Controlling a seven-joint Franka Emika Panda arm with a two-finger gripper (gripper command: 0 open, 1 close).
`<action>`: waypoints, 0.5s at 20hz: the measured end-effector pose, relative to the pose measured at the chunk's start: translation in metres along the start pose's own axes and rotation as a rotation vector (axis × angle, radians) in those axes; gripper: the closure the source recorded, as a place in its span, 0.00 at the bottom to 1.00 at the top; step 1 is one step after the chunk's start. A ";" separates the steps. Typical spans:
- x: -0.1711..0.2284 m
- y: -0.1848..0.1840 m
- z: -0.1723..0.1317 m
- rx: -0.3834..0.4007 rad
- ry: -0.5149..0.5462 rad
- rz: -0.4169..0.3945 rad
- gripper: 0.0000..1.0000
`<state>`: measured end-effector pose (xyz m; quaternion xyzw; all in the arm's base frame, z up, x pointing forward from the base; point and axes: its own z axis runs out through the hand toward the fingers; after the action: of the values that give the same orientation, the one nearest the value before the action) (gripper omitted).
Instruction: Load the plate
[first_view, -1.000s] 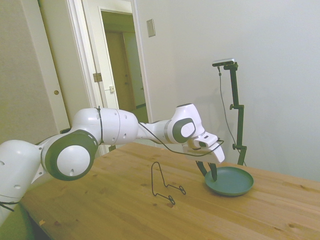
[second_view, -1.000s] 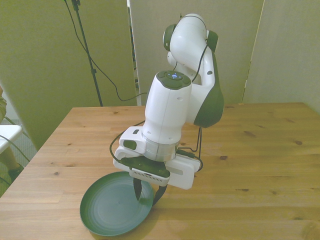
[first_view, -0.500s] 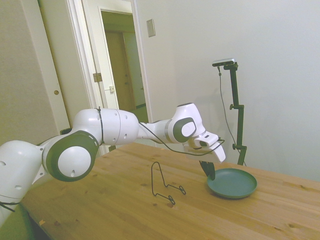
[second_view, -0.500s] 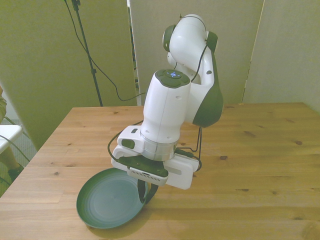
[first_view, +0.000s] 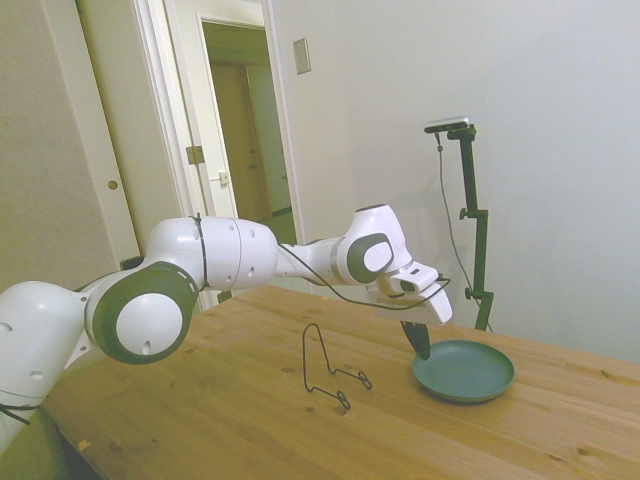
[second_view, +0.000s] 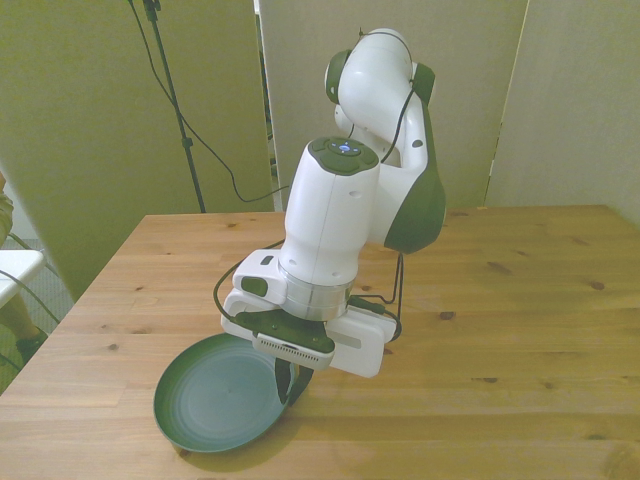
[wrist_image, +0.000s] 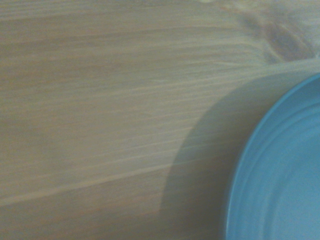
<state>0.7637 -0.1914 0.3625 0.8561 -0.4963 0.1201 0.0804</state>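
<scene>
Gripper (second_view: 287, 380) of mine pinches the rim of the plate (second_view: 215, 405), which sits low over the table (second_view: 520, 330), the wire stand (first_view: 330, 372) well apart toward my base.

The round teal plate (first_view: 464, 371) (second_view: 218, 395) (wrist_image: 280, 175), empty, lies near the wooden table's (second_view: 520, 300) edge.

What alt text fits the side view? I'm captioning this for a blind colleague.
A white robot arm reaches across a wooden table, its gripper shut on the near rim of a teal plate. A thin black wire stand stands on the table beside the plate, apart from it.
</scene>
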 end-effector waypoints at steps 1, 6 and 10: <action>0.000 0.000 -0.001 0.000 0.000 -0.001 1.00; 0.004 0.004 -0.030 0.022 -0.003 -0.016 1.00; -0.001 0.017 -0.071 0.071 -0.033 -0.039 1.00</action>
<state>0.7393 -0.1806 0.4302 0.8697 -0.4762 0.1218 0.0442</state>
